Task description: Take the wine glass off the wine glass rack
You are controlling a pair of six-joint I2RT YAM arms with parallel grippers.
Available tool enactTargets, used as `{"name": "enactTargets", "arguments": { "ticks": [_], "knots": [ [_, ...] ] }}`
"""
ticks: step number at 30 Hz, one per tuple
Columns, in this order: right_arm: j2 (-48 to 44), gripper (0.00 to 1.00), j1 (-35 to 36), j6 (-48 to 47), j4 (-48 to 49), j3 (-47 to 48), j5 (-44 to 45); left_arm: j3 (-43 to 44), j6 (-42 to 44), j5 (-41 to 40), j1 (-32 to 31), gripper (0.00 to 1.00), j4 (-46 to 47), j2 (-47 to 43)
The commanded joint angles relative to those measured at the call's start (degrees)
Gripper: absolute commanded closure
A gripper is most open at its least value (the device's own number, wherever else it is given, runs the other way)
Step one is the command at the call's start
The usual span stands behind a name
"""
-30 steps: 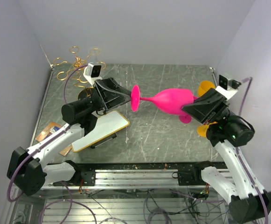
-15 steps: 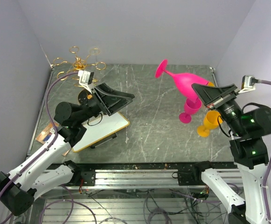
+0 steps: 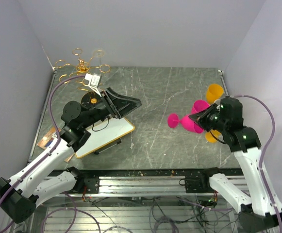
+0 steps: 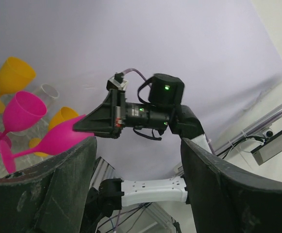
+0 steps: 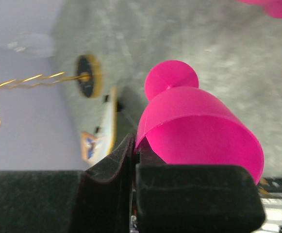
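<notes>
The right pincer (image 3: 203, 120) is pressed together on the rim of the pink wine glass (image 3: 189, 124), the bowl wall nipped between its fingers, so the glass is off the wine glass rack (image 3: 82, 65) and well apart from it. The relation that matters now is how the glass lies: its long axis slants steeply down, straight out from the fingertips, bowl at the pincer and round foot farthest from it, pointing toward the left pincer (image 3: 133, 104). It hangs low over the table (whether the foot touches the surface I cannot tell). To stand it up, I judge the wrist must swing the foot downward before letting go, and there is little room: just behind the right pincer stands a second pink glass (image 3: 199, 106), with one orange glass (image 3: 213, 92) beyond that and another (image 3: 209, 136) just beside the pincer on its near side. The left pincer is spread wide with nothing between its fingers, held above the white board (image 3: 107, 135) and facing the right pincer across the table; the rack stands behind it, so the left arm is the nearer one to the rack and the right arm the only one at the glass. Counted: two pink glasses, two orange glasses, one rack, one board. Whether any glass hangs on the rack's rings is too faint to tell.
</notes>
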Motion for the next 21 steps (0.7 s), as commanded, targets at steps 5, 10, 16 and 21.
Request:
{"name": "enactTargets", "arguments": {
  "ticks": [5,10,16,21],
  "knots": [
    [17.9,1.00,0.2,-1.1,-23.7,8.2,16.0,2.8,4.3,-1.9,0.2,0.20,-4.3,-0.4],
    [24.2,1.00,0.1,2.8,-26.9,10.3,22.3,4.6,7.5,-3.8,0.2,0.15,-10.8,-1.9],
    [27.9,1.00,0.0,6.3,-26.9,12.3,26.9,8.2,13.1,-8.6,0.2,0.07,-21.6,-5.5],
    [29.2,1.00,-0.2,6.4,-23.9,12.3,28.5,9.6,16.3,-11.7,0.2,0.04,-27.2,-7.8]
  ]
}}
